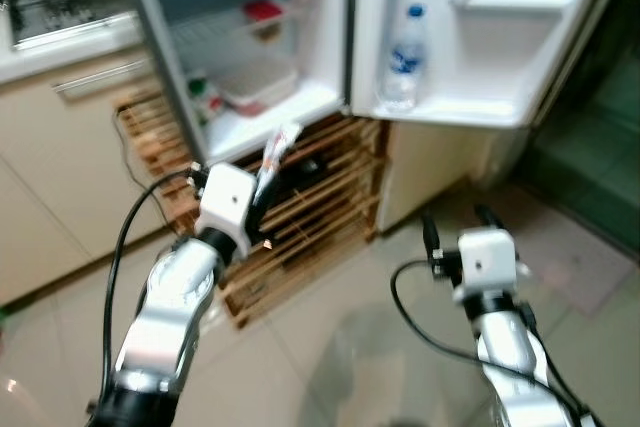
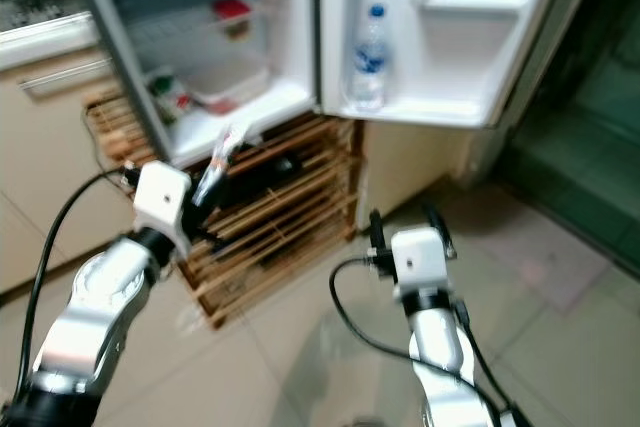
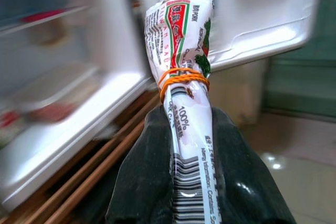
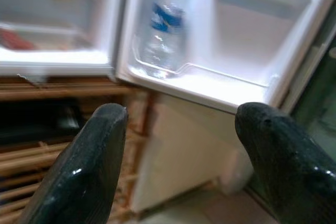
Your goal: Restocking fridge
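We carry a packet toward the open fridge

Our left hand (image 1: 262, 185) pinches the sausage packet (image 3: 181, 77), long axis aimed at the fridge (image 1: 255, 132) upper left; right hand (image 4: 178, 156) spread.

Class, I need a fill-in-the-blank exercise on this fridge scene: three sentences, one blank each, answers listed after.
1. The left tool is shut on a white packet bound with an orange rubber ____.
2. A water bottle stands in the fridge's open ____.
3. The right tool is ____, holding nothing.

Missing words: band; door; open
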Controlling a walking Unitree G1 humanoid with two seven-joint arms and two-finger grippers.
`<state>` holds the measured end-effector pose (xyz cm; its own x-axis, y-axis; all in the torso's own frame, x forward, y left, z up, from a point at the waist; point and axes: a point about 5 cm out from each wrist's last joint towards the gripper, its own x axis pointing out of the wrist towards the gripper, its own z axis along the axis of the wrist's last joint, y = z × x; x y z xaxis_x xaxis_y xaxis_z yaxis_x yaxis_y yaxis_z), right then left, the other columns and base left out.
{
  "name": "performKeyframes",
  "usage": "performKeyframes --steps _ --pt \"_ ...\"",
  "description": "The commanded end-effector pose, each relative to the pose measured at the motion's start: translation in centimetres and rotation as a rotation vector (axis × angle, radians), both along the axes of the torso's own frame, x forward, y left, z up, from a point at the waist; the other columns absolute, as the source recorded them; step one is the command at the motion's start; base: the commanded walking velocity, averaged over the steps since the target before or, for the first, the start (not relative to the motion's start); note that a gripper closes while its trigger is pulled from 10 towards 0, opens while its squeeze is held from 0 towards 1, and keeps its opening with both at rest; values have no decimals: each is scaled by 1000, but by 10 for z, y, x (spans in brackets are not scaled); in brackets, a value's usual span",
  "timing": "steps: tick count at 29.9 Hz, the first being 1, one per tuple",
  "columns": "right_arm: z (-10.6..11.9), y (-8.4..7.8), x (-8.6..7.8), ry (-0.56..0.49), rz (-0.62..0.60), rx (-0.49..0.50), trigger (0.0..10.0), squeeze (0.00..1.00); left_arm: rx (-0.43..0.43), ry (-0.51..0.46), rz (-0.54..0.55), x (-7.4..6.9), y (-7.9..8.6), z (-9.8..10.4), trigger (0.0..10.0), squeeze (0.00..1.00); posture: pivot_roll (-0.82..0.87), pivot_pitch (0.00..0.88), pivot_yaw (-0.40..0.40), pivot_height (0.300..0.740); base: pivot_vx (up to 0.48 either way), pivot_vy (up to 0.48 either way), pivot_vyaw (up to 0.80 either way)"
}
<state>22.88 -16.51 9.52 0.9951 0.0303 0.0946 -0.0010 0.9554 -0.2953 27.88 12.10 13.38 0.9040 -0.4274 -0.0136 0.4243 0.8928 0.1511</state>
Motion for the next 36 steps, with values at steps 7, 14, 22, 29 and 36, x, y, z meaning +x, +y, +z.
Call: performKeyframes --steps 7,14,22,29,36 --pt "2 9 7 -7 13 41 10000 0 20 -40 63 5 15 8 10000 0 -19 0 58 740 480 0 0" --pt "2 9 12 0 11 40 10000 0 24 -50 67 6 15 10 10000 0 -15 0 57 740 480 0 378" --pt "3 6 15 -2 4 57 10000 0 42 -40 115 4 21 2 10000 0 -18 0 55 740 120 0 600" --pt "-7 1 14 37 -16 73 10000 0 55 -20 170 -5 27 -19 10000 0 -16 0 51 740 0 0 0" --pt "-4 -1 23 33 -17 75 10000 0 76 -28 183 -4 22 -22 10000 0 -16 0 46 740 0 -206 0"
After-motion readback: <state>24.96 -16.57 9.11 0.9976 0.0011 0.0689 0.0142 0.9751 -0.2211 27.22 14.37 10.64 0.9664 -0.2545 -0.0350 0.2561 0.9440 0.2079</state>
